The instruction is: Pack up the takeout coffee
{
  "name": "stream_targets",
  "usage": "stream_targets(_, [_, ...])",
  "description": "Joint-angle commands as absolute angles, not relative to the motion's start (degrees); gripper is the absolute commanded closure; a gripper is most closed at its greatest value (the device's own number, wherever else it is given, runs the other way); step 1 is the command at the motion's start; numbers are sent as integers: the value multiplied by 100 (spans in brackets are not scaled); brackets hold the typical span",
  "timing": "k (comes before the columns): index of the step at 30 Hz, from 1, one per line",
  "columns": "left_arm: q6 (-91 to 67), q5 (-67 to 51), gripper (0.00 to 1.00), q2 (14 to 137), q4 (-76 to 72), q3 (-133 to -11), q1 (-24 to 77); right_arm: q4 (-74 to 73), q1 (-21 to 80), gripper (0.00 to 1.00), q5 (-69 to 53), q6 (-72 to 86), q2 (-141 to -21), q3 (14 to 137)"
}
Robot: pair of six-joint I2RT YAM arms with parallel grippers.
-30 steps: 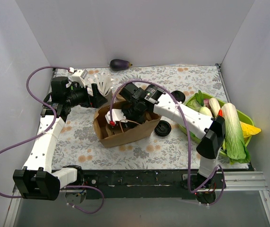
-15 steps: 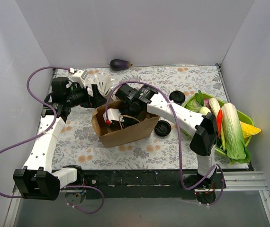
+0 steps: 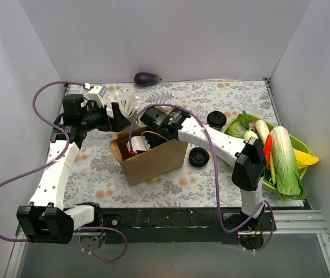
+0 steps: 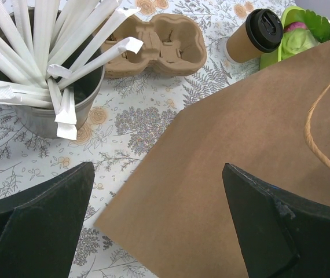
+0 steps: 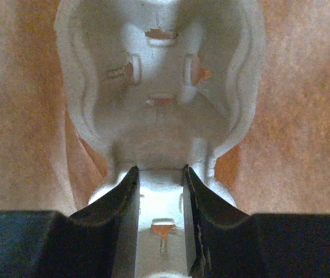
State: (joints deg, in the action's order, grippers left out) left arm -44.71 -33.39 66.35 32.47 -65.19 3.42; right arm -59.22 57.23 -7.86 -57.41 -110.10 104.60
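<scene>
Surface [image 3: 234, 92]: floral cloth, boxed in by white walls [image 3: 165, 35].
Paper bag [image 3: 156, 161]: mid-surface.
Right fingers [image 5: 117, 200]: inside the bag, pinching a moulded carrier [image 5: 159, 87].
Left fingers [image 4: 43, 223]: spread wide, just left of the bag.
Takeout coffee [image 3: 216, 119]: black-lidded, standing right of the bag.

white arms [image 3: 55, 174], black joints, purple cables [image 3: 33, 103]; left claw [image 4: 158, 168] and right claw [image 5: 160, 171] black.

Paper bag [image 3: 153, 159] upright mid-table, mouth open. Right gripper [image 3: 136, 148] down inside it (fingertips hidden). Left gripper [image 3: 120, 117] at bag's rear-left corner, beside stick cup [image 3: 129, 105]. Takeout coffee [image 3: 216, 119] stands near green basket [image 3: 232, 123].
</scene>
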Motion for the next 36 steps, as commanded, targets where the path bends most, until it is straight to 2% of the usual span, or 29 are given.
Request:
stream_targets(1, [-4368,-3296,6,6636,3243,-6583,299,-5862,5739,99,-738,-5950,-11100,10301])
stream_targets(10, [-4237,-3068,6,6706,3287,-6750,299,-6099,5722,94,-861,-6152,-11267,10362])
stream_targets(24, [-4122,-2962,5,6662,3419,-6934,290,-6521,5695,76,-1011,-6038,-11470,10600])
stream_targets(27, [-4061,-3006,5,6636,3498,-6996,290,-6530,5695,67,-915,-5907,-11417,10652])
stream_targets(28, [-4034,-3015,5,6618,3507,-7013,290,-6495,5695,57,-888,-5845,-11356,10670])
stream_targets(30, [-3999,-3058,5,6531,3524,-7075,281,-6434,5695,47,-827,-5757,-11268,10740])
stream_targets(31, [-3973,-3085,6,6504,3516,-7093,290,-6407,5687,38,-817,-5713,-11154,10784])
stream_targets(36, [-3763,-3366,5,6276,3586,-7286,290,-6346,5695,27,-800,-5371,-10872,11082])
